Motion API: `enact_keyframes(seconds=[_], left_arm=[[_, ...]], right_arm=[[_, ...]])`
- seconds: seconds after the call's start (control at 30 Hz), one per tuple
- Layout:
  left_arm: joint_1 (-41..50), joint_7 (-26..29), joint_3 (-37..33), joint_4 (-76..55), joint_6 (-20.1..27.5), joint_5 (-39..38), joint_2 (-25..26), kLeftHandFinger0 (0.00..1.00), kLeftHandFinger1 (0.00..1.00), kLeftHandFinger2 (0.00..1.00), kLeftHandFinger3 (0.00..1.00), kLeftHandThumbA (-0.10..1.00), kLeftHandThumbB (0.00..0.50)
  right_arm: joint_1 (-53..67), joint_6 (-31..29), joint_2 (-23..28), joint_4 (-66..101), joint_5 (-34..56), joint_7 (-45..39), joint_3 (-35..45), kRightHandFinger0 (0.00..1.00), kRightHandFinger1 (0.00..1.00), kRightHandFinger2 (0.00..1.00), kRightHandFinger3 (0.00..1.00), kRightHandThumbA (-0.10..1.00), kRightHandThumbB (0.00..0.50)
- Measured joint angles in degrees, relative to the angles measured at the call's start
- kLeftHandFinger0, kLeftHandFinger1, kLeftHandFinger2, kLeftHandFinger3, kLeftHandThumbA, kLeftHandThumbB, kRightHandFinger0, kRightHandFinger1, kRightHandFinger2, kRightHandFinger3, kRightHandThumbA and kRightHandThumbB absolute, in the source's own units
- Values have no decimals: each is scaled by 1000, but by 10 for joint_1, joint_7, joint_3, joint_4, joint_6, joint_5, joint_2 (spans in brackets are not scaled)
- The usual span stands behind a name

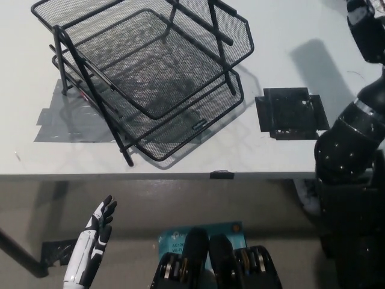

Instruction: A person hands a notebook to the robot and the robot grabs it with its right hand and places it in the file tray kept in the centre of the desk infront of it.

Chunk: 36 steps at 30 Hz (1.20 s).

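My right hand point(367, 30) sat at the top right corner of the view, mostly cut off by the frame edge — I could not tell whether it was clenched, released or grasping anything. The notebook was not visible anywhere in view; if I held it, it lay outside the frame.

Principal hazards, as I judged them:

- Grip uncertainty. With the hand out of sight, a poor hold on the notebook could go unnoticed, and it could slip on the way across the table point(289, 162).
- Tray geometry. The file tray point(150, 72) was a stacked black mesh unit, set at an angle near the table's middle, with upright posts and crossbars over the tiers. A notebook brought in too flat or too low could catch on a post or on the upper tier's rim, and a push there could slide the whole tray.
- Reach. The tray stood well apart from my right hand, so a long sweep to the left was required.

Other items: a flat black square piece point(292, 112) lay on the table between my right arm and the tray, close to the direct path — a low carry could snag it. Grey tape point(51, 120) was stuck to the table at the tray's left side. My left hand point(99, 223) rested below the table edge at lower left, released, fingers apart, clear of the work.
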<state>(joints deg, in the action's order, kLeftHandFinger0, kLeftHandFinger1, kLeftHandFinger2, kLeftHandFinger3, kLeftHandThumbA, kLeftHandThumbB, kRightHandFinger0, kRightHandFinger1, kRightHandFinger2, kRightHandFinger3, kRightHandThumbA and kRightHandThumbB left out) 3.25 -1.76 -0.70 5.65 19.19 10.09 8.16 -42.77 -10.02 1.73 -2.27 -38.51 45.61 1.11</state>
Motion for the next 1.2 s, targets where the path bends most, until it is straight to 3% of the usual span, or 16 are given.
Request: enact_keyframes(seconds=[0.2,0.33,0.4,0.5,0.57,0.63,0.67,0.7,0.73,0.83,0.9,0.93,0.97,1.07,1.13,1.2], left_arm=[[0,0,0,0,0,1,0,1000,1000,1000,1000,1000,373],[0,0,0,-1,0,1,0,1000,1000,1000,1000,1000,367],[-1,0,0,-1,0,1,0,1000,1000,1000,1000,1000,369],[-1,0,0,-1,0,0,0,1000,1000,1000,1000,1000,370],[-1,0,0,-1,0,0,0,1000,1000,1000,1000,1000,366],[-2,-1,-1,-1,0,0,0,1000,1000,1000,1000,1000,370],[-2,-1,-1,-1,0,0,0,1000,1000,1000,1000,1000,371],[-2,-1,-1,-1,0,0,0,1000,1000,1000,1000,1000,370],[-2,-1,-1,-1,0,0,0,1000,1000,1000,1000,1000,368],[-2,-1,-1,-1,0,0,1,1000,1000,1000,1000,1000,366],[-2,-1,-2,-1,0,0,1,1000,1000,1000,1000,1000,367],[-2,-1,-2,-1,0,0,2,1000,1000,1000,1000,1000,365],[-2,-1,-2,-1,0,0,2,1000,1000,1000,1000,1000,359],[-2,-2,-3,-1,0,0,2,1000,1000,1000,1000,1000,360],[-2,-2,-4,-1,0,-1,2,1000,1000,1000,1000,1000,329],[-2,-2,-4,-1,0,-1,2,1000,1000,1000,1000,1000,331]], right_arm=[[-13,-13,17,-39,-43,-4,-71,0,0,0,9,656,0],[-14,-23,15,-80,-72,-5,-120,0,0,54,100,672,0],[-14,-25,11,-96,-81,-5,-136,0,0,1,38,680,0],[-14,-27,8,-112,-96,-4,-153,0,0,0,41,637,0],[-14,-29,6,-122,-103,-4,-162,0,0,68,157,845,0],[-15,-29,6,-134,-117,-4,-177,0,0,102,187,878,0],[-15,-28,6,-137,-122,-4,-181,0,0,112,237,776,0],[-16,-29,7,-143,-128,-4,-187,0,0,103,196,767,0],[-16,-29,7,-146,-130,-3,-190,0,0,101,289,763,0],[-19,-33,12,-172,-146,0,-207,0,0,69,394,637,0],[-19,-36,14,-182,-155,5,-215,0,0,43,190,558,0],[-19,-37,17,-187,-160,10,-221,0,0,39,164,552,0],[-19,-38,22,-193,-169,17,-228,0,0,32,71,549,0],[-19,-41,33,-212,-190,35,-247,0,0,0,20,610,0],[-19,-43,38,-225,-203,42,-258,0,0,0,0,558,0],[-19,-47,44,-234,-210,46,-269,0,0,0,0,528,0]])
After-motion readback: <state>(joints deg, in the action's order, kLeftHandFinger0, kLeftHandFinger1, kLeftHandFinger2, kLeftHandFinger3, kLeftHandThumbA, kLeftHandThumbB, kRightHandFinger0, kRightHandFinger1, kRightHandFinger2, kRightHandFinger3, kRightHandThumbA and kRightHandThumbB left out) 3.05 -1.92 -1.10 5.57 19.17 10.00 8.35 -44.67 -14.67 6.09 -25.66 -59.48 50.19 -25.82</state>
